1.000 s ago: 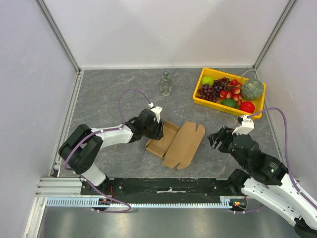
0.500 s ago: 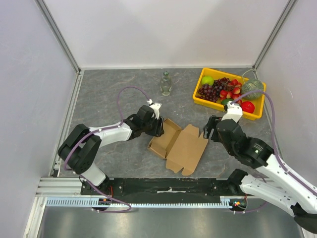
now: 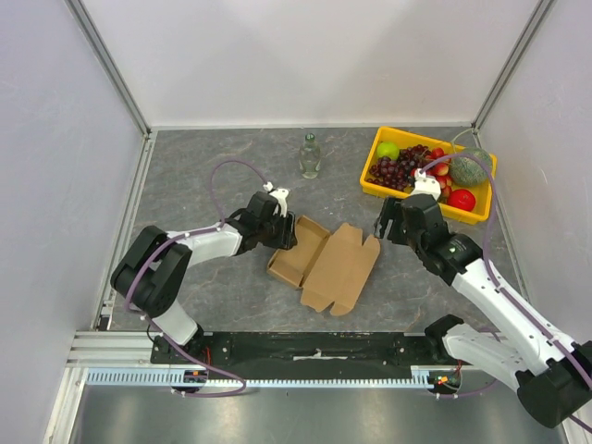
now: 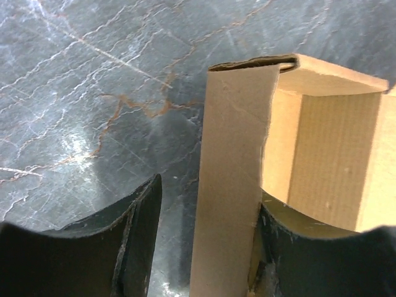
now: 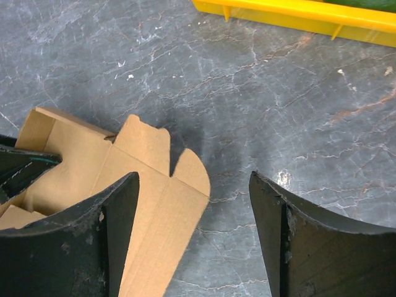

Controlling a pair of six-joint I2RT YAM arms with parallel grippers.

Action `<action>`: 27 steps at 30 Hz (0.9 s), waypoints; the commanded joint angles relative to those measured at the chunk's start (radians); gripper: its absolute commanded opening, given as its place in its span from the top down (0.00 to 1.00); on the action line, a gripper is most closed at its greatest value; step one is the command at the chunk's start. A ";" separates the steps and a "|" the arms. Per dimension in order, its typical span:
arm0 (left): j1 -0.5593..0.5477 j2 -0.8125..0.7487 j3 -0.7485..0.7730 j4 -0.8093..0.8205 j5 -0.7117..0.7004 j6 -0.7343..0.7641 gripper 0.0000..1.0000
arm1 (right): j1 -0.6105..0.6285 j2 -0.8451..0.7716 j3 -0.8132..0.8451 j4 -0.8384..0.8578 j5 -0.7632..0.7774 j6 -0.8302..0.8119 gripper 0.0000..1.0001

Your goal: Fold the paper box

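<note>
Grey table (image 3: 213, 176), left arm (image 3: 208, 242) outstretched low to paper box (image 3: 324, 268)

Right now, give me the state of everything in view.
paper box: half folded, base walls up, lid lying flat open.
left gripper: open, straddling the box's side wall.
right gripper: open, empty, above the lid's edge.
bottle: upright.
yellow tray: holding fruit.

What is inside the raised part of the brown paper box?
Inside the paper box only bare cardboard shows, plus one finger of the left claw, which stands astride its side wall. That finger covers the near floor, so anything there cannot be seen.
</note>
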 commanded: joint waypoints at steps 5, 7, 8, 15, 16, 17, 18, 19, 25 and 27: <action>0.032 0.050 -0.012 0.007 -0.011 0.007 0.32 | -0.049 0.033 -0.045 0.114 -0.153 -0.057 0.21; 0.031 0.038 -0.018 0.002 -0.024 0.008 0.28 | -0.055 0.038 -0.054 0.132 -0.173 -0.058 0.21; 0.035 0.033 -0.019 0.002 -0.031 0.007 0.27 | -0.057 0.040 -0.057 0.138 -0.182 -0.058 0.21; 0.035 -0.022 -0.012 -0.068 -0.083 0.013 0.26 | -0.069 0.050 -0.063 0.155 -0.224 -0.074 0.20; 0.034 -0.029 -0.009 -0.081 -0.099 0.016 0.26 | -0.069 0.050 -0.063 0.154 -0.227 -0.077 0.20; 0.035 -0.040 -0.006 -0.093 -0.116 0.017 0.25 | -0.072 0.049 -0.065 0.155 -0.230 -0.081 0.20; 0.035 -0.046 -0.001 -0.099 -0.117 0.020 0.25 | -0.072 0.044 -0.066 0.155 -0.231 -0.083 0.20; 0.035 -0.054 0.002 -0.110 -0.147 0.022 0.25 | -0.074 0.043 -0.069 0.155 -0.231 -0.083 0.20; 0.035 -0.083 0.025 -0.162 -0.195 0.034 0.24 | -0.097 0.024 -0.097 0.158 -0.221 -0.085 0.20; 0.035 -0.102 0.028 -0.176 -0.201 0.034 0.24 | -0.115 0.029 -0.103 0.160 -0.219 -0.089 0.20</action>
